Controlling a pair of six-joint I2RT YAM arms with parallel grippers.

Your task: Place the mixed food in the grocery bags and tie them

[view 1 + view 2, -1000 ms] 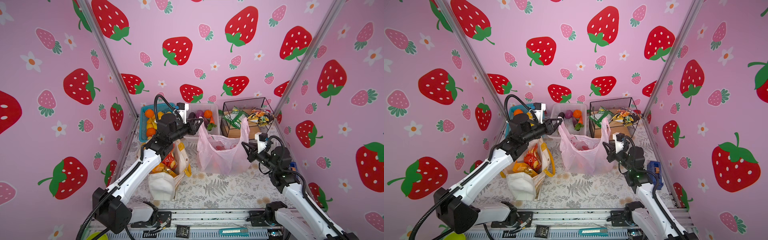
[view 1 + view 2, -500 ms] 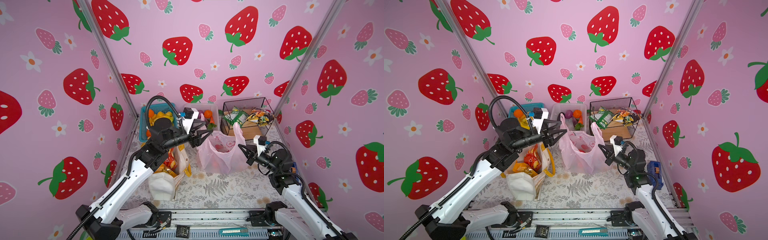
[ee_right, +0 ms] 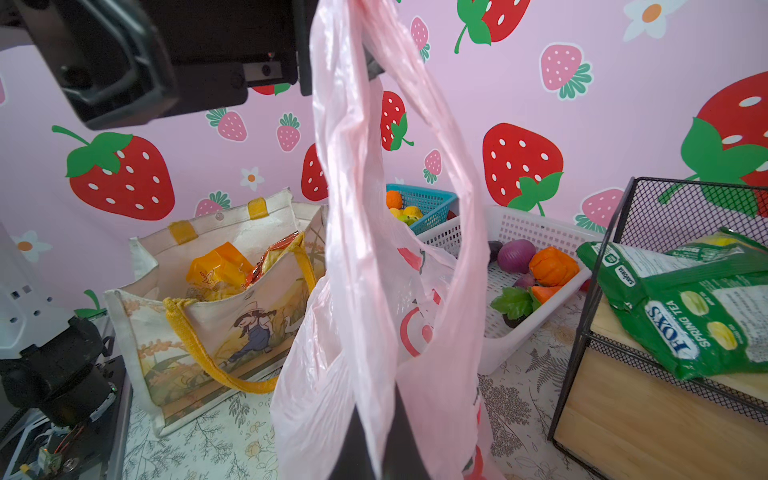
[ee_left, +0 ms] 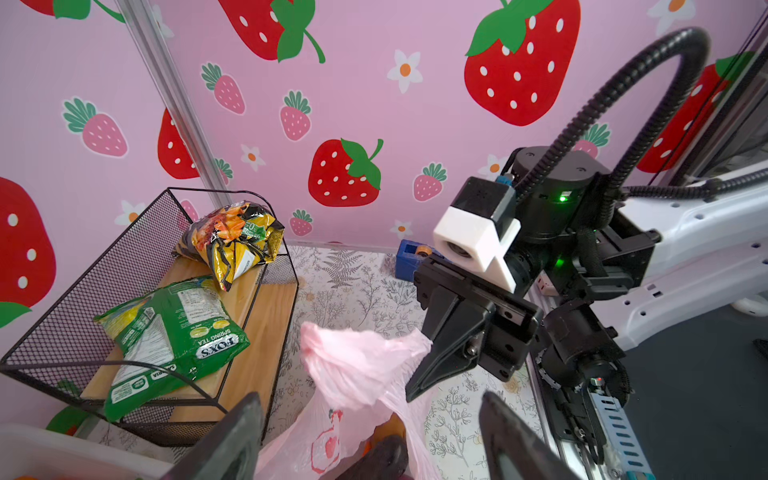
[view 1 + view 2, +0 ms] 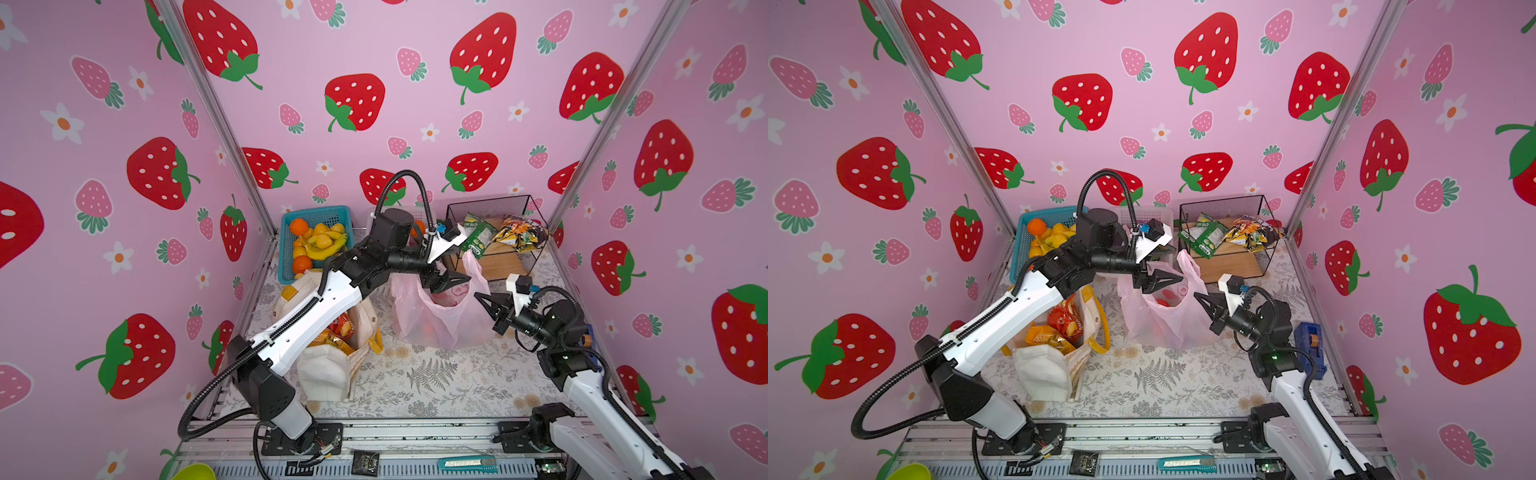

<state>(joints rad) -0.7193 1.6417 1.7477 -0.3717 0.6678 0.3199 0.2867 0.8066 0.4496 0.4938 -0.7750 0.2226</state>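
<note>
The pink plastic bag [image 5: 436, 324] [image 5: 1158, 324] stands mid-table with its mouth slack. My right gripper [image 3: 370, 440] [image 5: 482, 297] is shut on one pink handle [image 3: 357, 174], which runs up toward the left gripper. My left gripper [image 5: 451, 280] [image 4: 371, 399] hangs open over the bag mouth, fingers either side of a bunched handle [image 4: 353, 357]. A dark long toy vegetable [image 4: 378, 455] shows inside. The cream tote [image 5: 328, 374] [image 3: 216, 299] stands left of it, holding orange snack packets [image 5: 1059, 324].
At the back stand a blue basket of fruit [image 5: 316, 245], a white basket [image 3: 511, 332] of toy vegetables and a wire basket [image 4: 104, 291] with green and yellow packets. A blue tape dispenser [image 5: 1308, 345] sits beside the right arm.
My left gripper has opened, letting go of the bag's handle, and swung right over the bag mouth. The bag has slumped lower. The right gripper stays shut on its handle.
</note>
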